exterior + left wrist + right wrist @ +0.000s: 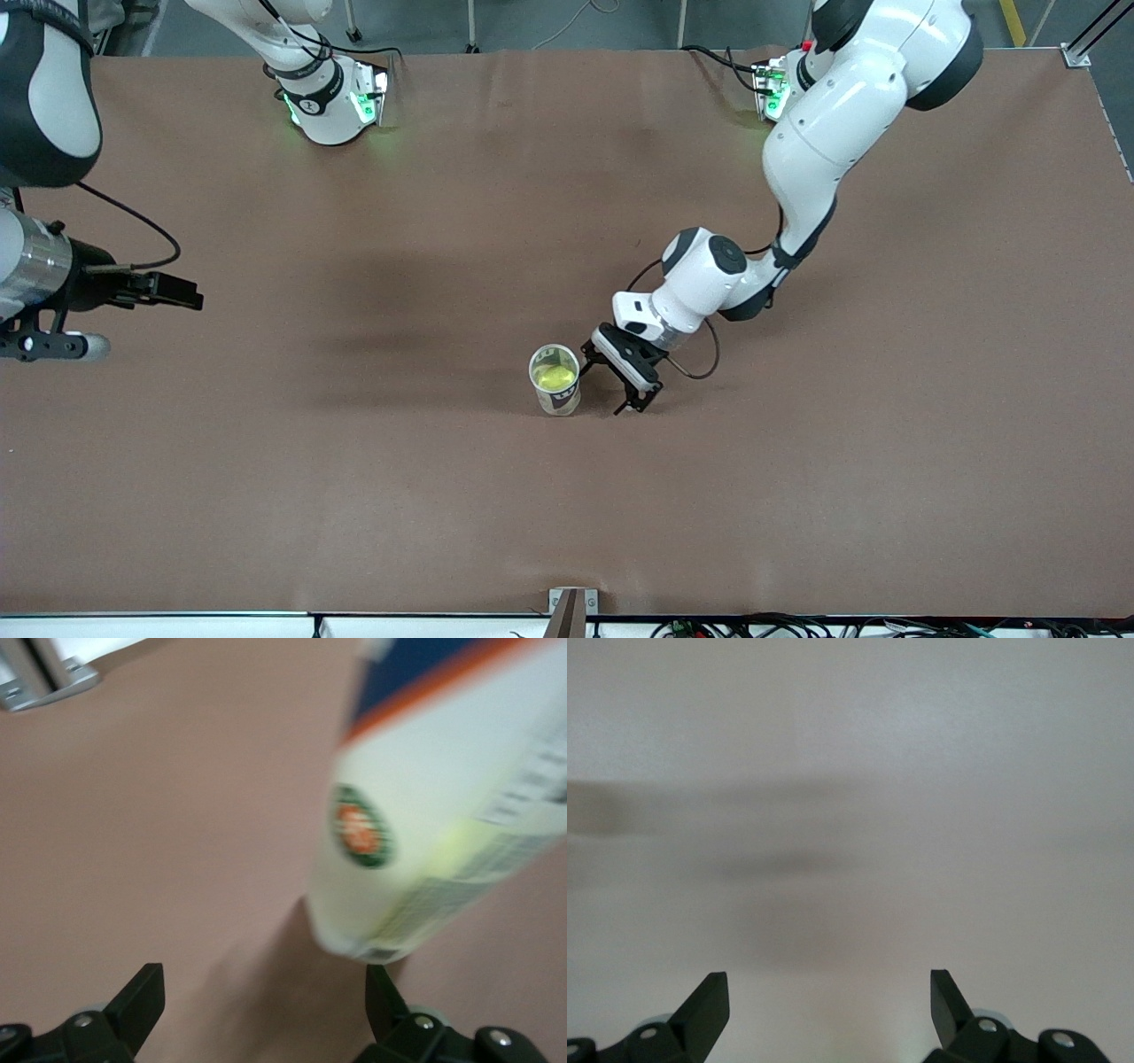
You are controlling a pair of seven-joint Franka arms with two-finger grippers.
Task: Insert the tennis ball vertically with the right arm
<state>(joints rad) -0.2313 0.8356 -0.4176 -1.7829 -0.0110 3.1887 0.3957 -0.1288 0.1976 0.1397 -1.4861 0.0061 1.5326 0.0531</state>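
Observation:
A clear tennis ball can [556, 381] stands upright on the brown table, mouth up, about midway between the arms' ends. A yellow tennis ball [555, 377] sits inside it. My left gripper [602, 387] is low beside the can, on the side toward the left arm's end, open, with nothing between its fingers. In the left wrist view the can [443, 815] rises close by one fingertip [383, 990] of the open left gripper [261, 997]. My right gripper [188, 295] hangs over bare table at the right arm's end, away from the can. The right wrist view shows the right gripper [828, 992] open and empty.
The two arm bases [332, 102] [775, 89] stand along the table edge farthest from the front camera. A metal bracket [571, 602] sits at the nearest edge, another [1075, 55] at a corner by the left arm's base. A dark cable [700, 354] loops by the left wrist.

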